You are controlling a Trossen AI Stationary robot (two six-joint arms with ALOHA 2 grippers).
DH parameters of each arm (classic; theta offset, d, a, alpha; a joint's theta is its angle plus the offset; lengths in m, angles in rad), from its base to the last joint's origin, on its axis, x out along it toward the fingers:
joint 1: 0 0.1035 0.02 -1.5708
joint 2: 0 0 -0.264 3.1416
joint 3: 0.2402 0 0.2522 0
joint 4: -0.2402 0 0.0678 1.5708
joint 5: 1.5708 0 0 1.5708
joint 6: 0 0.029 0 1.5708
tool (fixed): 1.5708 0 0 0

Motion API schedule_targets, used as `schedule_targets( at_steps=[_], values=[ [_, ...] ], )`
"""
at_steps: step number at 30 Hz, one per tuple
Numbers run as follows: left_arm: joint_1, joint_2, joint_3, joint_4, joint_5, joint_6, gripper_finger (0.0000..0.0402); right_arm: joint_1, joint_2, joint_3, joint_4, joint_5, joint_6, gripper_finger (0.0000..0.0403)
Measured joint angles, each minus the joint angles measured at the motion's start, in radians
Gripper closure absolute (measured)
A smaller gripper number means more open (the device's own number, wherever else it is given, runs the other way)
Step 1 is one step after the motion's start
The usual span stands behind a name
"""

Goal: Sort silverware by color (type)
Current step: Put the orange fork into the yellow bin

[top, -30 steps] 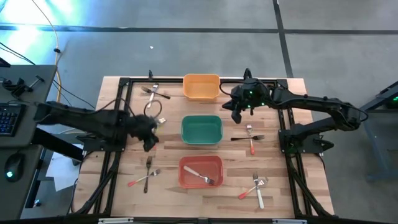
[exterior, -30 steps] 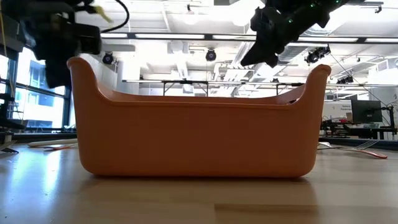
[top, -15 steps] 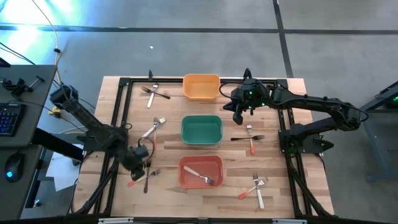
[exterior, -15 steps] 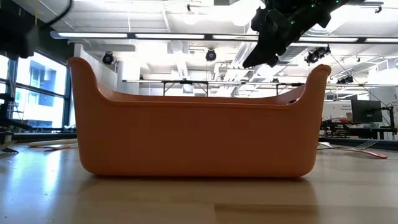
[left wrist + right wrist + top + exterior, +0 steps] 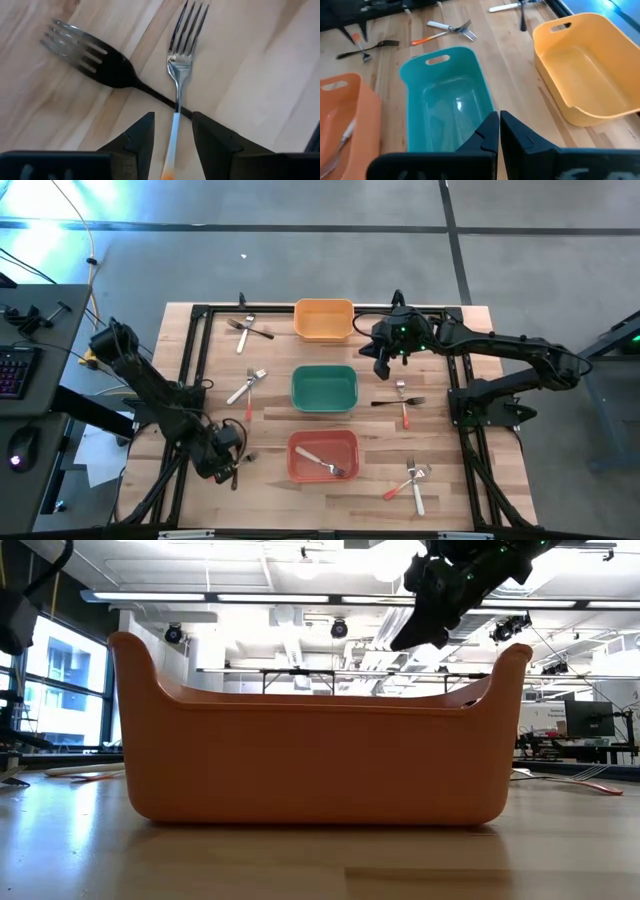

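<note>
left gripper (image 5: 172, 142) sits just left of the red bin (image 5: 324, 456), fingers spread around an orange-handled fork (image 5: 177, 95) that crosses a black fork (image 5: 100, 67); right gripper (image 5: 499, 131) pinched closed on nothing, hovering above the table near the green bin (image 5: 447, 107)

No legible text, label, brand, number or sign in any view. Checked the bins, forks, table surface, arm housings and room background: nothing readable on any of them.
</note>
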Motion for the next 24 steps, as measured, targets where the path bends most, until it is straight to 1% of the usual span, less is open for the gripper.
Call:
schedule_targets(
  at_steps=[6, 12, 15, 19, 24],
  values=[
    [-0.025, 0.061, 0.000, 0.028, -0.001, 0.009, 0.0277, 0.000, 0.000, 0.000, 0.000, 0.003, -0.002, 0.0403],
    [-0.040, 0.107, 0.004, 0.042, -0.004, 0.019, 0.0278, 0.000, 0.000, 0.000, 0.000, 0.026, -0.004, 0.0403],
    [-0.040, 0.122, 0.005, 0.042, -0.004, 0.019, 0.0286, 0.000, 0.000, 0.000, 0.000, 0.028, -0.003, 0.0403],
    [-0.040, 0.136, 0.005, 0.026, -0.005, 0.023, 0.0318, 0.000, 0.000, 0.000, 0.000, 0.028, -0.004, 0.0403],
    [-0.039, 0.136, 0.003, 0.039, 0.001, 0.019, 0.0378, 0.000, 0.000, 0.000, 0.001, 0.035, -0.004, 0.0403]
  ],
)
